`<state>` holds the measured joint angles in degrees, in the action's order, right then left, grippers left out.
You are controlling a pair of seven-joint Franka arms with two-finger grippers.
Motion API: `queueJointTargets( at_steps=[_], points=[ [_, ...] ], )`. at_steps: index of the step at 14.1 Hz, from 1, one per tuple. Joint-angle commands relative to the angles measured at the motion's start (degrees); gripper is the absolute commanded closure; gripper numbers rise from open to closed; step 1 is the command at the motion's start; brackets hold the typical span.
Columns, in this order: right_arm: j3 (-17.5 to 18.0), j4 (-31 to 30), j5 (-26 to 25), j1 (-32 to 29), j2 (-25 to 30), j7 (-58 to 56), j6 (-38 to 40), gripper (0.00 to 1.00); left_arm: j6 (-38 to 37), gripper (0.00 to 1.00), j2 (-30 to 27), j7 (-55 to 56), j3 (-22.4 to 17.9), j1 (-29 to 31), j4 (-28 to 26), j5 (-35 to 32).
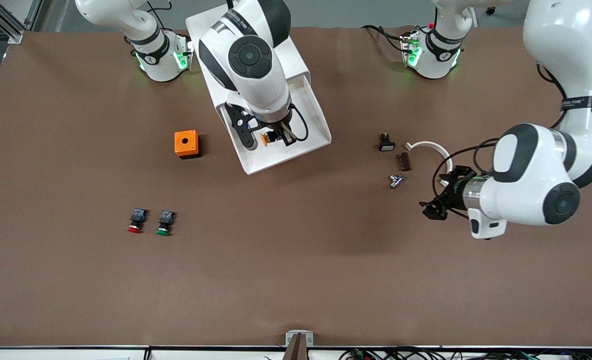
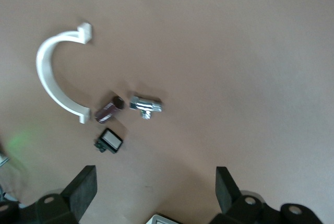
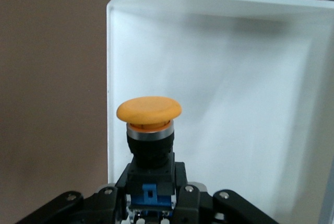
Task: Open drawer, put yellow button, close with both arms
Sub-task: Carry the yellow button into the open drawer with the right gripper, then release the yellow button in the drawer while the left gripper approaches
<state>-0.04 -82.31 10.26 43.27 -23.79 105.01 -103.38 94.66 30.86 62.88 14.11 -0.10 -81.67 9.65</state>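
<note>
My right hand (image 1: 273, 137) is clamped on the yellow button (image 1: 267, 138), holding it by its black body (image 3: 150, 153) over the pulled-out drawer (image 1: 310, 112), cap pointing sideways above the white tray floor. The drawer sticks out of the white cabinet (image 1: 201, 22) toward the front camera. My left hand (image 1: 435, 209) moves with its fingers (image 2: 81, 190) apart over the bare desk (image 1: 296, 260), near a white curved clip (image 2: 52, 72), a small metal part (image 2: 146, 105) and a brown piece (image 2: 108, 110).

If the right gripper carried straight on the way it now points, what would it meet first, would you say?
Probably the floor of the open white tray drawer: the right gripper, holding the yellow-capped push button, points down into it.
</note>
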Motion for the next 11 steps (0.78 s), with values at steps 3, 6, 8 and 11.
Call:
queueJointTargets(
  at_steps=[3,6,8,11],
  points=[
    [-0.13,-4.08,0.46,0.32,1.20,-1.30,-3.67,1.00,5.35,0.00,-0.45,-4.69,3.99,-1.13,-4.02,-4.55],
    [-0.13,-6.10,0.29,0.94,1.20,-1.30,-5.69,1.00,6.75,0.00,0.69,-6.01,4.08,-5.07,-4.02,-5.87],
    [-0.13,-6.89,-0.06,1.29,1.03,-1.30,-6.13,1.00,7.55,0.00,0.61,-6.01,4.17,-7.71,-4.11,-5.87],
    [-0.13,-6.90,-0.15,1.56,1.03,-1.30,-6.31,1.00,7.73,0.00,0.43,-5.93,4.70,-11.58,-4.11,-5.79]
  ],
)
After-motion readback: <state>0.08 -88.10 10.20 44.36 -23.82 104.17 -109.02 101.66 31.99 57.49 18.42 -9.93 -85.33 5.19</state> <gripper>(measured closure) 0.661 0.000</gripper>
